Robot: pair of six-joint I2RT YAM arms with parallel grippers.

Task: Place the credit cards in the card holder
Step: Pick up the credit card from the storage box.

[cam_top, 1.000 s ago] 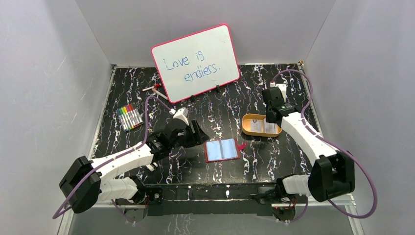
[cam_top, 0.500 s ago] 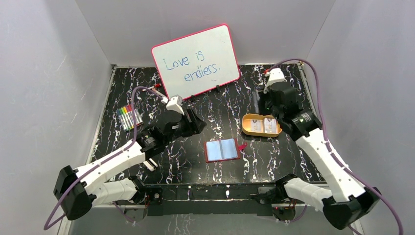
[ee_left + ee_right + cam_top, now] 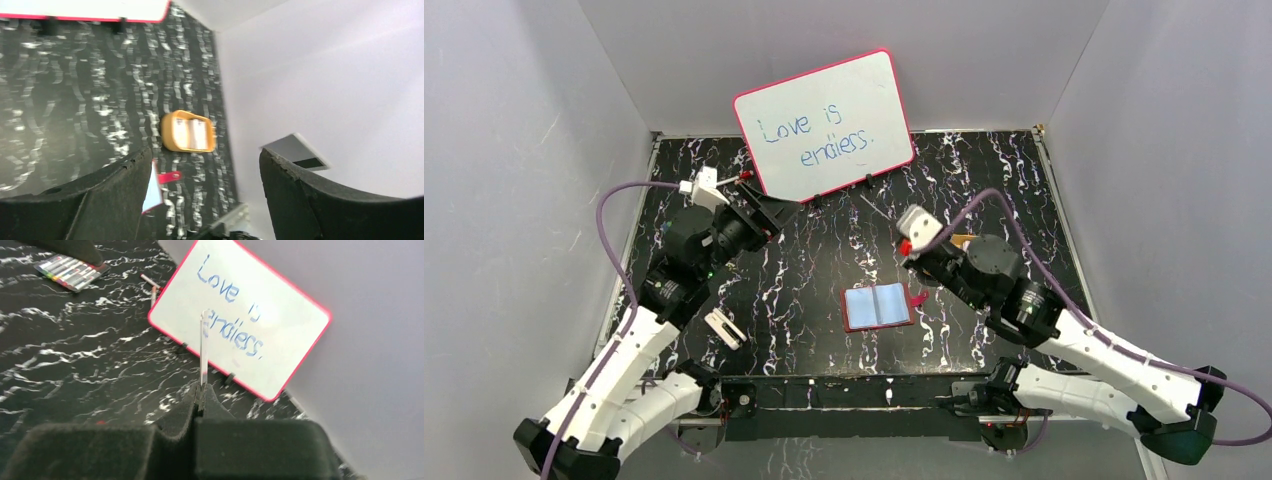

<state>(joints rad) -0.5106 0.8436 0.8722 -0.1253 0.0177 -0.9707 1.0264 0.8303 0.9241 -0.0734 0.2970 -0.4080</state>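
because the card holder lies spread open and flat on the table, with its pale blue pockets up and its snap tab pointing right, a card can be fed in from above. the right claw is pinched tight on one credit card, gripping its lower edge so the card stands upright and edge-on with the free end leading, which looks suited to slipping it into a pocket. that arm is raised high over the table, its wrist hovering just behind and to the right of the holder. the other credit cards sit in the yellow-orange tray, off to the holder's right. the left claw gapes wide with nothing in it, and its arm is reared up near the whiteboard, seemingly to keep clear.
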